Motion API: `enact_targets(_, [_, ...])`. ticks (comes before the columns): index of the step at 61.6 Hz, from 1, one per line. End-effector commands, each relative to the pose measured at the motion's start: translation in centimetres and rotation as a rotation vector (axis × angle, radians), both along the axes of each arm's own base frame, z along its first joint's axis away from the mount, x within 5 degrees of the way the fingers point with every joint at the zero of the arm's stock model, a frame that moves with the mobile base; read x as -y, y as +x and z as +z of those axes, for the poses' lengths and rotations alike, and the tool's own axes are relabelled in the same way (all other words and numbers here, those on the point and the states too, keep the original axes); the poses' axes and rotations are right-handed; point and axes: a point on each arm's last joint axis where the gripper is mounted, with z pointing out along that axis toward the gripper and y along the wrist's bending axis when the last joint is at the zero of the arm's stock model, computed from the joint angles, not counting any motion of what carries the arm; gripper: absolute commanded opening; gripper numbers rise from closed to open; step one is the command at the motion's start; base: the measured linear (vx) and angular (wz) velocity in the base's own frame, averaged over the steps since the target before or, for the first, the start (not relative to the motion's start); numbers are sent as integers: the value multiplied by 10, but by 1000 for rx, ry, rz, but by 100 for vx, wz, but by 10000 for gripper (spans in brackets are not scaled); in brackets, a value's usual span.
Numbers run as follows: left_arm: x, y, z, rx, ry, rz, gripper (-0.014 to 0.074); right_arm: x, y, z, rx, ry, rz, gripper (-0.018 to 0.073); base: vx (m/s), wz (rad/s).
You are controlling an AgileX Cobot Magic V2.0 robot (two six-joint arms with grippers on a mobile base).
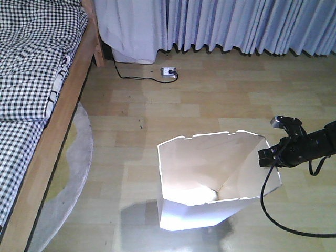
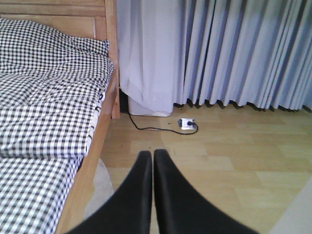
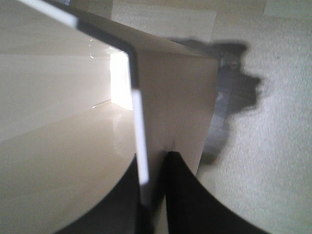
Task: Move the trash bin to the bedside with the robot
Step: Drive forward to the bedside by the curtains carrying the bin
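Note:
The white trash bin (image 1: pixel 199 157) is held up above the wooden floor at the lower middle of the front view, its cream inside showing. My right gripper (image 1: pixel 264 157), on the black robot arm (image 1: pixel 315 144), is shut on the bin's right rim. In the right wrist view the thin bin wall (image 3: pixel 63 161) runs between the jaws of the right gripper (image 3: pixel 153 161), one finger inside and one outside. The bedside, a light wooden bed frame (image 1: pixel 63 115) with checked bedding (image 1: pixel 31 63), lies to the left, apart from the bin. My left gripper (image 2: pixel 151 153) is shut on nothing and points at the floor beside the bed frame (image 2: pixel 97 141).
A round grey rug (image 1: pixel 76 173) lies partly under the bed. A white power strip (image 1: pixel 169 72) with a black cord sits by the curtains (image 1: pixel 236 26) at the far wall. The arm's black cable (image 1: pixel 273 215) trails right of the bin.

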Motion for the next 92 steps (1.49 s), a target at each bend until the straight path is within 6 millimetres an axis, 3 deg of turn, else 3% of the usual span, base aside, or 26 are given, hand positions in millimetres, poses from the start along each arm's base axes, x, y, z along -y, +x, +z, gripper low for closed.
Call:
enact_targets(1, [0,1,-2,56,-17,-2,-6,-10,10,38,65,168,-20,-4,38,6])
enact_targets(92, [0,1,-2,56,-17,-2,-6,-10,10,38,65,167,-21,-4,34,0])
